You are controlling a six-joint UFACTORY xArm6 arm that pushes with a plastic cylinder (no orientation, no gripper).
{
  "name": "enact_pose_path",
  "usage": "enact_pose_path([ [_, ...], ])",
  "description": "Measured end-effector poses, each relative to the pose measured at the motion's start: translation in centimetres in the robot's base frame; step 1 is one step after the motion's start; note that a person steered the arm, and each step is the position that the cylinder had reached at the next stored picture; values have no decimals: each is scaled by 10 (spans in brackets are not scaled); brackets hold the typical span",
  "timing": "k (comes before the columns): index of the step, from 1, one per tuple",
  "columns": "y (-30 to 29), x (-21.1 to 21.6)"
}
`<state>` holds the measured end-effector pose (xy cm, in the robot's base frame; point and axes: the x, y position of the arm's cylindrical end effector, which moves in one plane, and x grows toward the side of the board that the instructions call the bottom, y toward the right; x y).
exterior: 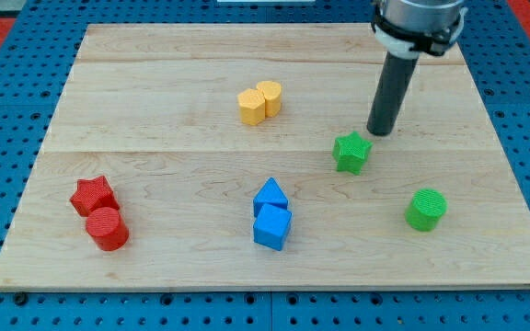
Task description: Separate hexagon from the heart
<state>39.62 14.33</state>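
Observation:
A yellow hexagon (252,108) and a yellow heart (270,95) sit side by side and touching, above the middle of the wooden board (155,74). The hexagon is on the left, the heart on the right and slightly higher. My tip (378,132) rests on the board well to the right of the pair and a little lower. It is just above and to the right of a green star (351,153), close to it.
A green cylinder (425,209) stands at the lower right. Two blue blocks, a pointed one (270,195) and a cube (272,227), touch at the lower middle. A red star (93,195) and a red cylinder (108,229) touch at the lower left.

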Motion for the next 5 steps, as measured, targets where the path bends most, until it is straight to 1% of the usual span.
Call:
enact_pose_path([
  [1,-29,-16],
  [3,-139,-18],
  [4,-168,-27],
  [5,-169,-44],
])
